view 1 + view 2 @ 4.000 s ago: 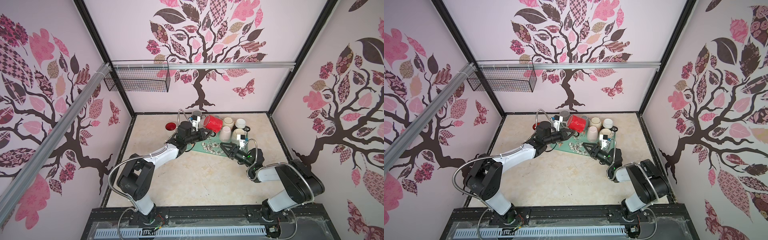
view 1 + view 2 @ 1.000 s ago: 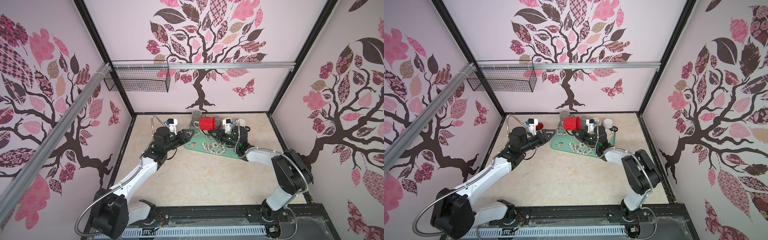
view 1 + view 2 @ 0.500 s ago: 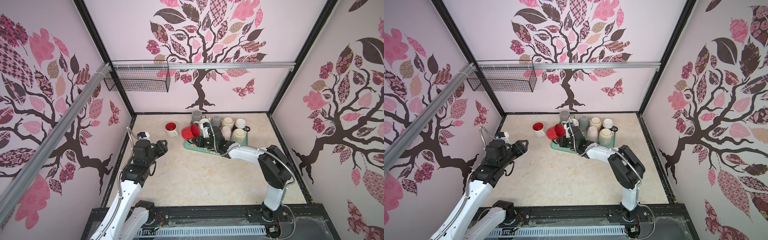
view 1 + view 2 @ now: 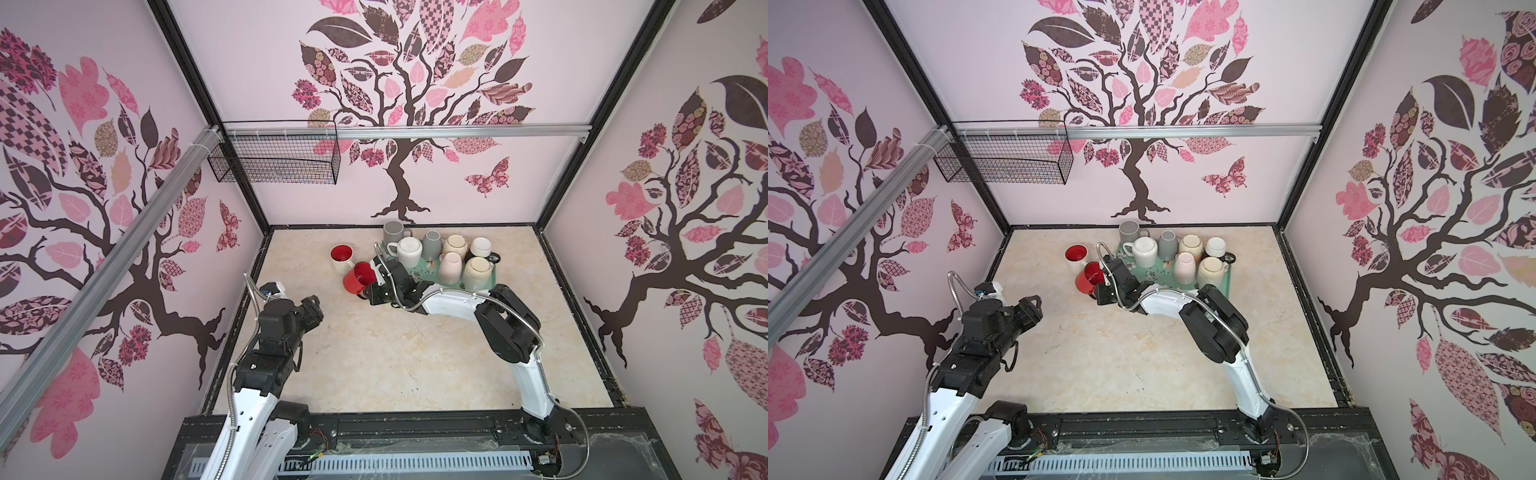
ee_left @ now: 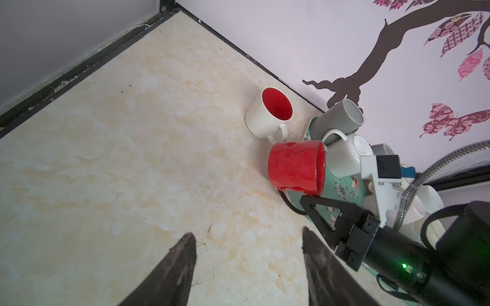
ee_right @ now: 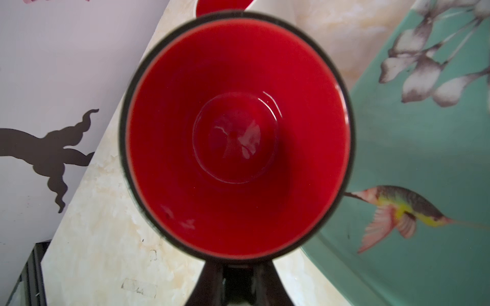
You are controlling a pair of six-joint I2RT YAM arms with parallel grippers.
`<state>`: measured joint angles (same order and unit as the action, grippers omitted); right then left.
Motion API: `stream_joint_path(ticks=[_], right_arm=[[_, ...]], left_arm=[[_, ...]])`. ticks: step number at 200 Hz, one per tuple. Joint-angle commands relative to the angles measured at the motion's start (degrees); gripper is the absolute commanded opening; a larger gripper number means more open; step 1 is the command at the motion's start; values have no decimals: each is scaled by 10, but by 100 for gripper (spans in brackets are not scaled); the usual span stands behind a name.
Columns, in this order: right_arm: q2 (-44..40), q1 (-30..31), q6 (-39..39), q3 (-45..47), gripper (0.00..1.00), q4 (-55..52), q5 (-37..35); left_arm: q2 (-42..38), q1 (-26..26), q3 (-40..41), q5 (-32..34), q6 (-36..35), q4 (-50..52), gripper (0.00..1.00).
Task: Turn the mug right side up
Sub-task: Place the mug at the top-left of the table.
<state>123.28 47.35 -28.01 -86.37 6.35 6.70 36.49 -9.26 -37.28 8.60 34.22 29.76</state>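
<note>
Toward 11 o'clock on the pale marbled table (image 4: 395, 353), the red mug (image 4: 358, 279) leans at a tilt just off the 9 o'clock edge of the teal flowered tray (image 4: 426, 272). Its mouth faces up and toward the tray, so it is neither upside down nor fully upright. Whether its base touches the table cannot be told.

The right hand (image 4: 371, 289) reaches in from 3 o'clock with its jaws pinched narrow on the mug's black handle. Its wrist view looks straight into the glossy red interior (image 6: 236, 132), with the tray's hummingbird print beside it.

A white mug with a red inside (image 4: 341, 257) stands upright on the table at 11 o'clock from the red mug, close by, with its handle turned toward it. Seven more mugs crowd the tray. Among them a grey mug (image 4: 392, 232) stands at the far corner and a white mug (image 4: 409, 251) with a ribbed base stands bottom up next to it.

The left hand (image 4: 311, 305) hangs near the table's 9 o'clock edge, well apart from the mugs. Its wrist view shows its fingers (image 5: 183, 254) spread wide with nothing between them.
</note>
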Motion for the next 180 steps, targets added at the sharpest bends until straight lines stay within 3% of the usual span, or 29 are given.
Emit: stream_joint_path(ticks=[1,48,99,180], right_arm=[[33,17,48,-61,0,-4,-45],[85,31,71,-140,6,-73,-81],[85,35,78,-156,37,-86,-91],[4,36,64,-127,49,-79,-77]], left_arm=[[-4,-5,21,13,-13,0,67],[-2,-14,26,18,-15,1,68],[-2,-17,27,17,-16,0,68],[7,-17,22,-19,-31,-7,69]])
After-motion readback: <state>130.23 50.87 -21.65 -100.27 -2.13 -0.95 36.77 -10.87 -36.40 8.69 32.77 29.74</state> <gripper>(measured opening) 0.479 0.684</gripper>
